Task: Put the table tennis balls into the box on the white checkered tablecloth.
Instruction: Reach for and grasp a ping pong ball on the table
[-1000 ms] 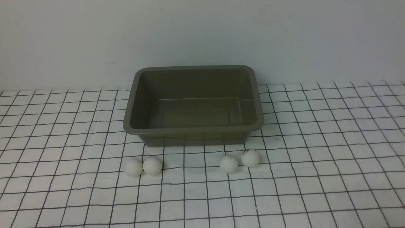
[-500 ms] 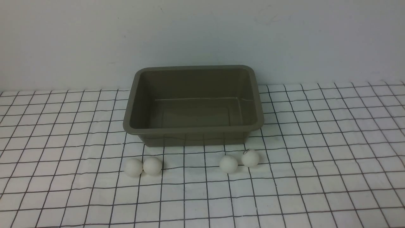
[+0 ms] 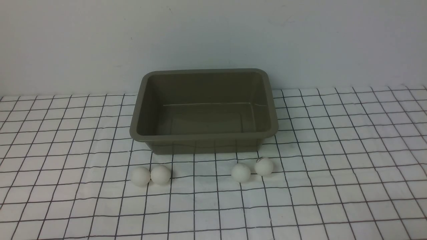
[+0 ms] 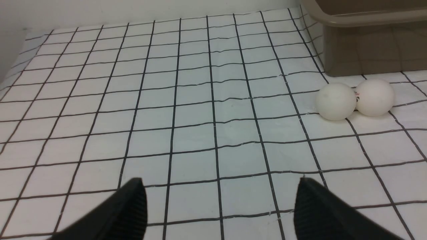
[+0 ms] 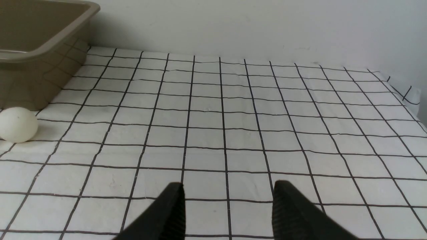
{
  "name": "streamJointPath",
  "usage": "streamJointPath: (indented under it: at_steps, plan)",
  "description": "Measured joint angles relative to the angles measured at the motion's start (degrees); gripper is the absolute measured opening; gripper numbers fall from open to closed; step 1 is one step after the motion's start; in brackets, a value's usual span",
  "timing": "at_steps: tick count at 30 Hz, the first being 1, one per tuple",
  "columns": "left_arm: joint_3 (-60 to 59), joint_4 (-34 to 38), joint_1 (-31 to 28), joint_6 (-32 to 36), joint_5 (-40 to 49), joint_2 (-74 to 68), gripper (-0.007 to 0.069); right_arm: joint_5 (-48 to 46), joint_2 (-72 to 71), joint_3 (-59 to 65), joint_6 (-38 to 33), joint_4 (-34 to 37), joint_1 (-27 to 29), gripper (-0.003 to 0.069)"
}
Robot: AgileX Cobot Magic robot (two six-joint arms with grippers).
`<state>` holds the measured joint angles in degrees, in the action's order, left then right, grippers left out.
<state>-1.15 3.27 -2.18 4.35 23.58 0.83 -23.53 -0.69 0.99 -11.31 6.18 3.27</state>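
Note:
Several white table tennis balls lie on the white checkered tablecloth [image 3: 333, 166], in front of the box [image 3: 203, 136]. One touching pair sits at the left [image 3: 140, 176] [image 3: 160, 174], another pair at the right [image 3: 241, 172] [image 3: 264, 166]. The olive-brown box holds nothing. In the left wrist view my left gripper [image 4: 220, 186] is open, low over bare cloth, short of the left pair [image 4: 336, 101] [image 4: 375, 97]. My right gripper [image 5: 228, 190] has its jaws apart with nothing between them; one ball [image 5: 18, 124] lies far to its side by the box [image 5: 36, 50]. Neither arm shows in the front view.
A plain pale wall rises right behind the box. The cloth's far right corner [image 5: 405, 95] turns up against the wall.

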Motion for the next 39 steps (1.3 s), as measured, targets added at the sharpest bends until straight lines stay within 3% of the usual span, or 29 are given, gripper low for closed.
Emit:
streamJointPath:
  at_steps: [9,15,19,23,29,39]
  plan:
    - [0.0,0.0,0.0,0.0,0.0,0.0,0.0534,0.6,0.0,0.1,-0.1,0.2,0.0,0.0335]
    - [0.0,0.0,0.0,0.0,0.0,0.0,0.0534,10.2,0.0,-0.1,1.8,8.4,0.0,0.0335]
    - [0.0,0.0,0.0,0.0,0.0,0.0,0.0534,6.2,0.0,-6.2,-0.3,9.7,0.0,0.0335]
    - [0.0,0.0,0.0,0.0,0.0,0.0,0.0534,-4.6,0.0,-20.7,-2.8,9.9,0.0,0.0335]
    - [0.0,0.0,0.0,0.0,0.0,0.0,0.0534,-18.2,3.5,-31.6,-3.2,12.2,0.0,0.0335]
    - [0.0,0.0,0.0,0.0,0.0,0.0,0.0534,-18.2,4.0,-32.5,-3.3,22.6,0.1,0.0335]
